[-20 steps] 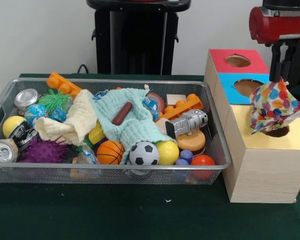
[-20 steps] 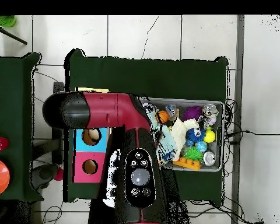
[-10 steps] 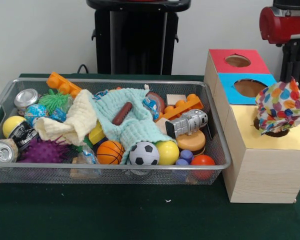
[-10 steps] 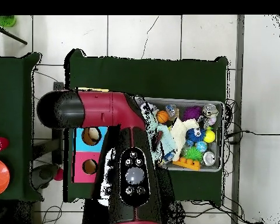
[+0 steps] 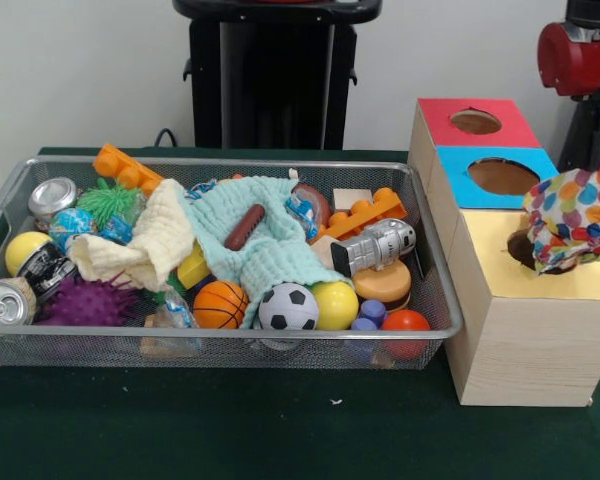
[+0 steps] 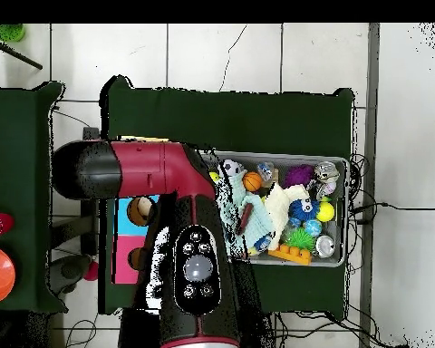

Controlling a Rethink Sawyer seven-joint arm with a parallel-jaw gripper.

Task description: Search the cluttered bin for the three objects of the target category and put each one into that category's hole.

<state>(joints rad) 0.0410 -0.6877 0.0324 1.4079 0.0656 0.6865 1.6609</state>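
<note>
here the spotted cloth (image 5: 572, 218) hangs bunched above the yellow top (image 5: 500, 262) of the wooden box (image 5: 525, 340), covering most of the dark hole (image 5: 521, 248) in that panel, of which only a sliver shows at the cloth's left edge. the pincer's dark fingers show above the cloth, clenched on it, and the cloth sits raised under the dark arm column (image 5: 592, 125) and the red arm section (image 5: 578, 55) at the right edge. behind the yellow panel lie the blue panel (image 5: 495, 176) and the red panel (image 5: 475, 122), each with its own round hole.

the wire bin (image 5: 432, 270) stands just left of the box on the green table (image 5: 280, 430). in it, a mint cloth (image 5: 275, 245) lies across the middle with a brown sausage toy (image 5: 245, 227) on top, and a cream cloth (image 5: 145, 245) is beside it to the left. along the near wall sit a basketball (image 5: 220, 304), a soccer ball (image 5: 288, 307) and a yellow ball (image 5: 336, 305), touching in a row. in the overhead view the red and black arm (image 6: 189, 272) covers much of the box and the bin's near end.
</note>
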